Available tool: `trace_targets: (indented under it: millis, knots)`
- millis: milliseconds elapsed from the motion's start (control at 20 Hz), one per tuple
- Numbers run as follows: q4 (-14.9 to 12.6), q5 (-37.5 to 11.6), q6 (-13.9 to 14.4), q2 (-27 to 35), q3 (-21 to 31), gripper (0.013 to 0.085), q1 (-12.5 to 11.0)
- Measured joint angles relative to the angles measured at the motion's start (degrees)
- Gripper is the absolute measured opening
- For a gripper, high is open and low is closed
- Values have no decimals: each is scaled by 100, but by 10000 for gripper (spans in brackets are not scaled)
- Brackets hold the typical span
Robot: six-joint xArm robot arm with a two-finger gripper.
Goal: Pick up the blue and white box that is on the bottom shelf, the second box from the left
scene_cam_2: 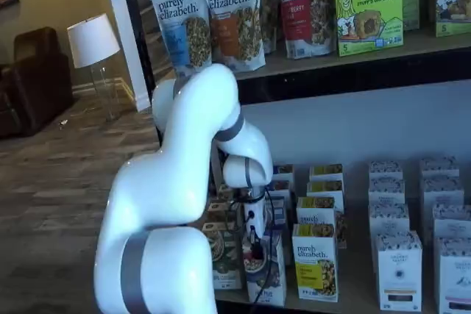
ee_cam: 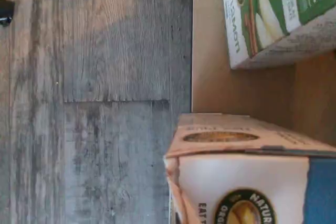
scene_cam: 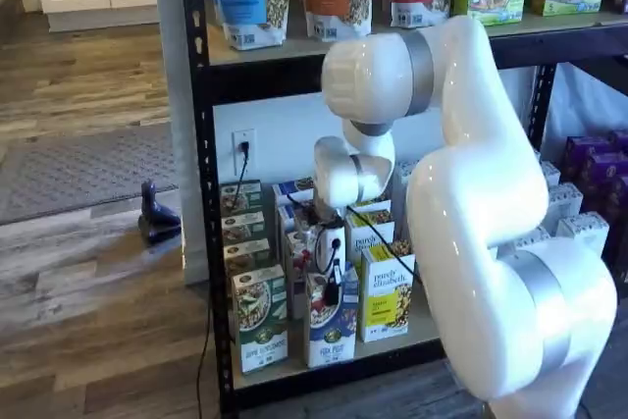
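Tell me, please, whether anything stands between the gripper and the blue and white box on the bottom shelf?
Nothing visible does. In both shelf views the gripper sits right at the top of the blue and white box, fingers closed on it. The green-and-white box and the yellow box stand beside it, clear of the gripper.

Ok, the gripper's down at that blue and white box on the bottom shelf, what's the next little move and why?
Probably a short straight lift, then draw it out toward the aisle. In both shelf views the gripper sits at the top of the blue and white box, apparently shut on it, while the box looks to be resting on the bottom shelf between the green-and-white box and the yellow box.
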Motion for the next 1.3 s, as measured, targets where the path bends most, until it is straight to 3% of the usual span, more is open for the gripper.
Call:
trace_targets:
  millis: [800, 1100, 1300]
  knots:
    - [219, 3, -50, -1293, 1464, 450, 146]
    - [168, -143, 99, -1924, 2236, 450, 255]
    - [-44, -297, 368, -2342, 2769, 450, 339]
